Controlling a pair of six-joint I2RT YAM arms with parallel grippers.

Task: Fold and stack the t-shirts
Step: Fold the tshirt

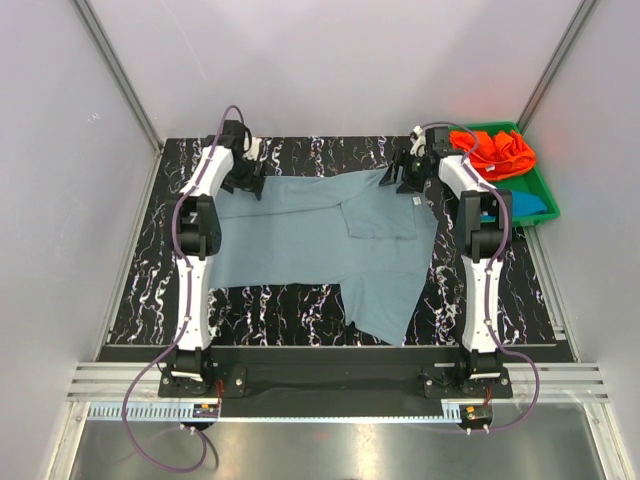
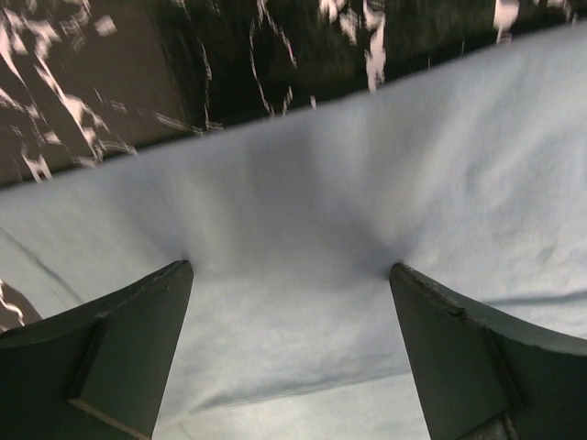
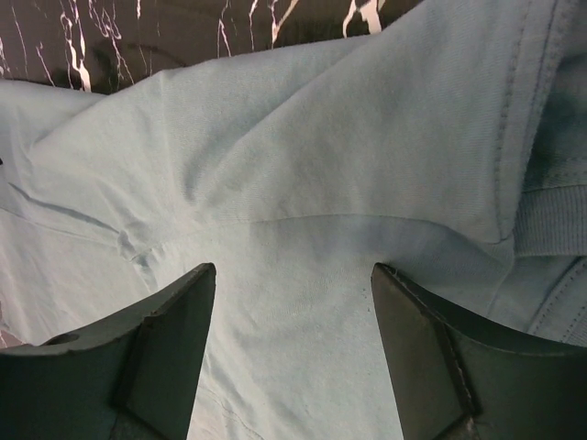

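A dusty grey-blue t-shirt (image 1: 300, 230) lies spread on the black marbled table (image 1: 280, 305), partly folded, its small white neck label (image 1: 413, 201) near the right side. My left gripper (image 1: 250, 180) is down at the shirt's far left edge. In the left wrist view it (image 2: 289, 270) is open, both fingers resting on the cloth (image 2: 303, 192). My right gripper (image 1: 405, 178) is at the far right edge near the collar (image 3: 550, 220), also open (image 3: 293, 269) with its tips on the fabric (image 3: 303, 137). An orange t-shirt (image 1: 497, 153) and a teal-blue t-shirt (image 1: 528, 205) lie bunched in the tray.
A green plastic tray (image 1: 541, 178) stands at the back right corner, just beside the right arm. Grey walls and metal rails enclose the table on three sides. Bare marbled surface shows to the left of and in front of the shirt.
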